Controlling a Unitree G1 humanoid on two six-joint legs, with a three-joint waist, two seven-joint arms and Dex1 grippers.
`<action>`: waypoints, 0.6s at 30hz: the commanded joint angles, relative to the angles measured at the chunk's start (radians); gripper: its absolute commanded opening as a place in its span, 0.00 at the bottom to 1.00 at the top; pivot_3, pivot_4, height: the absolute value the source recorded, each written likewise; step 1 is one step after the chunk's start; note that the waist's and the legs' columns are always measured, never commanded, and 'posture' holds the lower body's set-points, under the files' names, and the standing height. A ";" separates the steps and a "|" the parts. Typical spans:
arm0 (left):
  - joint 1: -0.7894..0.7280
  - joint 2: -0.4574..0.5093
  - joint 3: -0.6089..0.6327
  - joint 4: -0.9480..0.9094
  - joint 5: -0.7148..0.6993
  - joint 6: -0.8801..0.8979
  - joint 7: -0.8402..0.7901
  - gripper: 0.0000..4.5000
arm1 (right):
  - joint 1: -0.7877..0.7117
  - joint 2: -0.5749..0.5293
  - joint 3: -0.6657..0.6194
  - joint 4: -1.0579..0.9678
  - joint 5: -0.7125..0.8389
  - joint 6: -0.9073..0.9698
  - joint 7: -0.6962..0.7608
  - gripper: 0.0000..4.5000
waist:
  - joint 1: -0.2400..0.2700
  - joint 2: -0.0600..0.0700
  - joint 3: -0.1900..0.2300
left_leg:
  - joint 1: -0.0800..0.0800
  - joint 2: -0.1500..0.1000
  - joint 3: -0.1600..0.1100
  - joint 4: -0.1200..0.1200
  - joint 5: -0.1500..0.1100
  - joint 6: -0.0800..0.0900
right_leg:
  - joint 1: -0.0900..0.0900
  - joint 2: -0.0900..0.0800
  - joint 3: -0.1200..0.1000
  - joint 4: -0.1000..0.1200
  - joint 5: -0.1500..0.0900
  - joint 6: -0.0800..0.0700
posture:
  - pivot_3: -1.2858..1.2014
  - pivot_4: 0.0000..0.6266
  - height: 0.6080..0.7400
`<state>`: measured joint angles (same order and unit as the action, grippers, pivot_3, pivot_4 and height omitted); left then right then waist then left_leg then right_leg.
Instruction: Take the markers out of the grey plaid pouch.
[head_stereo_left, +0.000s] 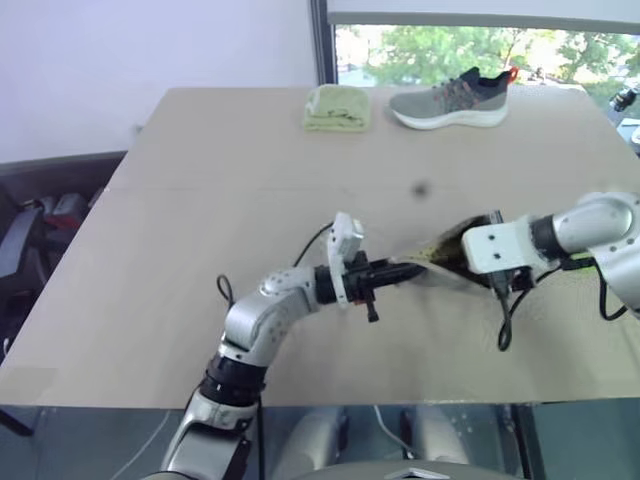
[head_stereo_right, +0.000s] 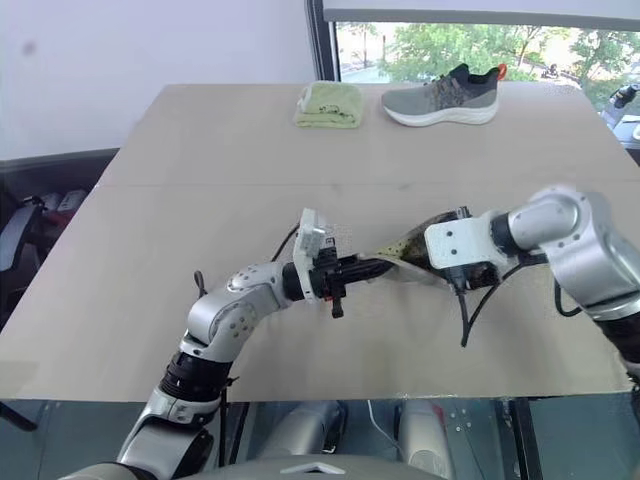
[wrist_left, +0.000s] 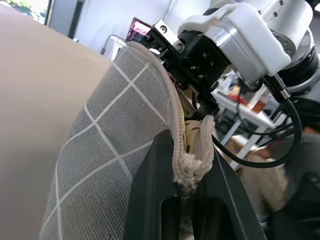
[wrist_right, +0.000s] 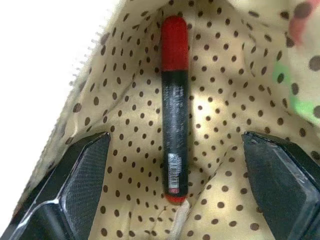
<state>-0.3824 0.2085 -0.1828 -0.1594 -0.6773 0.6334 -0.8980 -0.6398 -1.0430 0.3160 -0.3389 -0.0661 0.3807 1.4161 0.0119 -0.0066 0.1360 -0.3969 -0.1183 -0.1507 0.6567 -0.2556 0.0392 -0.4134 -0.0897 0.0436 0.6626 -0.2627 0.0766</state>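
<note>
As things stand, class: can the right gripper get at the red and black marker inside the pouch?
Probably yes. The right gripper is open inside the pouch, its fingers either side of the marker, nothing between; the left gripper pinches the pouch's edge.

The pouch (head_stereo_left: 440, 255) sits around the middle of the table, between the left gripper (head_stereo_left: 385, 270) and the right gripper (wrist_right: 175, 195). A marker (wrist_right: 174, 107) lies inside it. The cloth (head_stereo_left: 337, 107) and sneaker (head_stereo_left: 452, 98) lie side by side at the far edge, cloth to the left.
</note>
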 joint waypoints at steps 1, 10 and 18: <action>-0.022 -0.006 0.053 -0.068 -0.102 0.067 0.012 0.00 | -0.040 -0.023 0.035 -0.025 0.019 0.049 0.096 0.96 | 0.000 0.000 0.000 | 0.000 0.000 0.000 0.000 0.000 0.000 | 0.000 0.000 0.000 0.000 0.000 0.000 | 0.52 0.24 1.00; 0.008 0.000 0.024 -0.040 -0.080 0.088 0.014 0.00 | -0.092 0.094 0.222 0.225 -0.126 -0.041 0.070 0.96 | -0.002 0.000 0.000 | 0.000 0.000 0.001 0.000 0.000 0.000 | 0.000 0.000 0.000 0.000 0.000 0.000 | 0.52 0.24 1.00; 0.019 -0.006 0.020 -0.029 -0.039 0.065 0.012 0.00 | -0.064 0.179 0.268 0.367 -0.210 -0.174 -0.002 0.65 | -0.004 -0.002 -0.001 | 0.001 0.000 0.000 0.002 0.000 0.000 | 0.001 0.000 0.000 0.001 0.000 0.000 | 0.52 0.24 1.00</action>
<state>-0.3505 0.2133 -0.1788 -0.1468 -0.6975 0.7343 -0.8664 -0.7307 -0.8633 0.5562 -0.0199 -0.2232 0.2254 1.4423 0.0080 -0.0087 0.1348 -0.3959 -0.1180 -0.1502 0.6588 -0.2555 0.0390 -0.4126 -0.0895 0.0438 0.6636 -0.2625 0.0765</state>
